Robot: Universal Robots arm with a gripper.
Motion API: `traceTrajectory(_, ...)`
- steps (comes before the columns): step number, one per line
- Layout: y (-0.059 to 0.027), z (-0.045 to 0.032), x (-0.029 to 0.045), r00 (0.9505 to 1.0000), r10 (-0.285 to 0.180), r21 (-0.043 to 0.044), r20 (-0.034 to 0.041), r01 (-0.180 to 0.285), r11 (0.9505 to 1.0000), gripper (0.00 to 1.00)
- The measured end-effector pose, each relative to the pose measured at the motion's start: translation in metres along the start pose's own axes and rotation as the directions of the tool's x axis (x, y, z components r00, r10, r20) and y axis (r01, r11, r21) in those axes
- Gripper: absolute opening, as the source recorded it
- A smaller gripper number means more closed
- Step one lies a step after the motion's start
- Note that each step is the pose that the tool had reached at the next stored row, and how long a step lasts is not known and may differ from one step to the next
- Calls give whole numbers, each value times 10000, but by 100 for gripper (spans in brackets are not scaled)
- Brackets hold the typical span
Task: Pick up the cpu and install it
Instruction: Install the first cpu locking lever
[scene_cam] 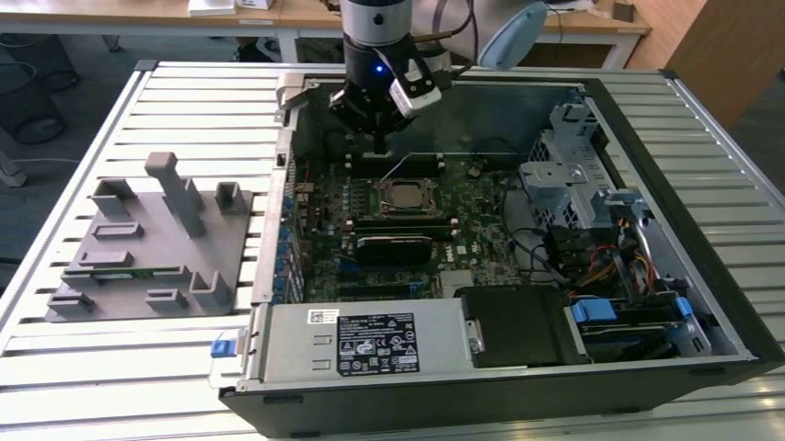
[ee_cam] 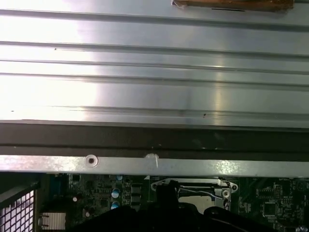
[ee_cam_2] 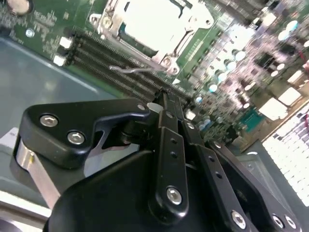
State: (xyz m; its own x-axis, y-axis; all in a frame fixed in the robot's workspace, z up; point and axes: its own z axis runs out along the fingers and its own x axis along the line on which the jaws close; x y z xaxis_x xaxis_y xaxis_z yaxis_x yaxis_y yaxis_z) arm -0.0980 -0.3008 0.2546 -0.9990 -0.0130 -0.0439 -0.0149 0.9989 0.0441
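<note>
Exterior view: slatted metal table (scene_cam: 147, 377) carrying an open computer case (scene_cam: 687, 266), lid off, toward the exterior view's right, and a grey fixture tray (scene_cam: 135, 248) near the table's edge at that view's left. Inside the case, green motherboard (scene_cam: 479, 211) lying flat against the case floor. Near the board's middle, socket (scene_cam: 402, 196) with the cpu (scene_cam: 403, 195) already seated in it, silver top up, square, so no long axis to speak of; also seen bright in the second wrist view (ee_cam_2: 152, 21). Gripper (scene_cam: 381, 147) hanging just above the board, toward the case's far wall from the socket, cpu lying just nearer the camera than the fingertips. Fingers pressed together, nothing between them, plain in the second wrist view (ee_cam_2: 166, 104)
</note>
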Motion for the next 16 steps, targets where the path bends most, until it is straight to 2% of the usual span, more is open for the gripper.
traceTrajectory(4, -16, 9, -7, 10000, 34, -21, 2, -34, 10000, 11)
traceTrajectory(7, -19, 14, -24, 9999, 116, 14, 0, -116, 9999, 11)
traceTrajectory(8, -19, 17, -48, 9999, 116, 37, -14, -116, 9999, 11)
traceTrajectory(12, -21, 34, -116, 9998, 118, 152, -145, -115, 9998, 11)
traceTrajectory(16, -23, 66, -162, 9997, 120, 158, -198, -117, 9998, 11)
